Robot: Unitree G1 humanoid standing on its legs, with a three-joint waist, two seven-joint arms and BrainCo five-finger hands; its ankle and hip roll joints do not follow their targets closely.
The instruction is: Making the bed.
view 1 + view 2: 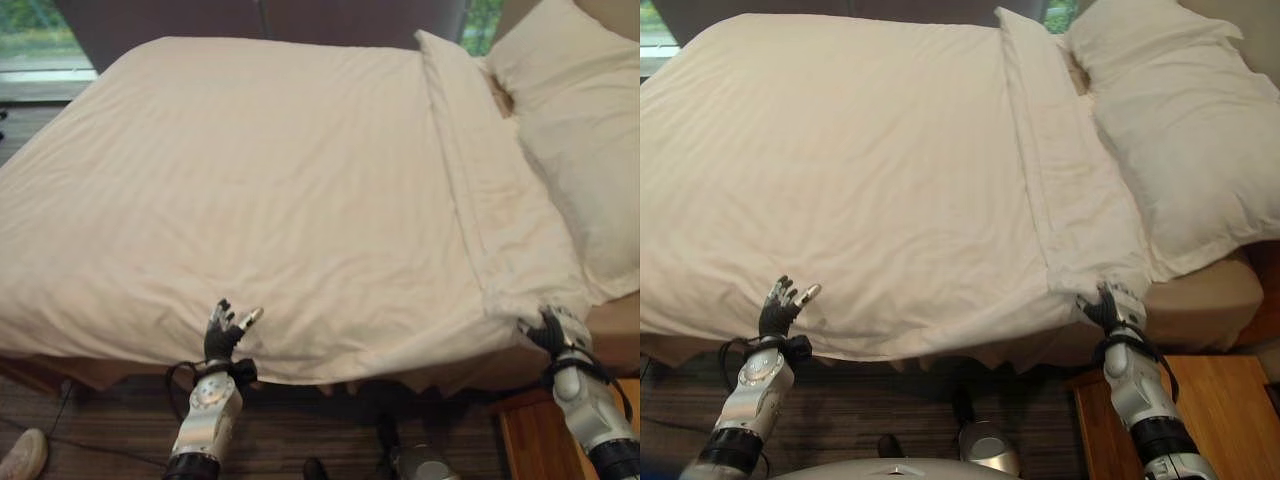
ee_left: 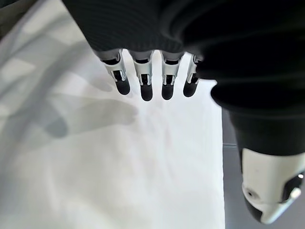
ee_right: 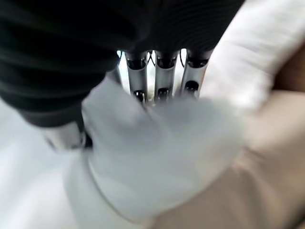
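A cream duvet (image 1: 250, 180) lies spread flat over the bed, with a folded-back band (image 1: 490, 180) along its head end. A large pillow (image 1: 580, 130) lies at the right, at the head of the bed. My left hand (image 1: 225, 330) is open at the duvet's near edge; its fingers (image 2: 145, 78) are straight over the cloth and hold nothing. My right hand (image 1: 1115, 305) is at the near corner of the folded band. In the right wrist view its fingers (image 3: 162, 76) are curled into a bunch of the white duvet cloth (image 3: 157, 148).
Bare tan mattress (image 1: 1210, 295) shows below the pillow at the near right. A wooden bedside table (image 1: 1210, 410) stands right of my right arm. A light shoe (image 1: 20, 455) lies on the dark floor at the lower left. A window (image 1: 40, 40) is beyond the bed.
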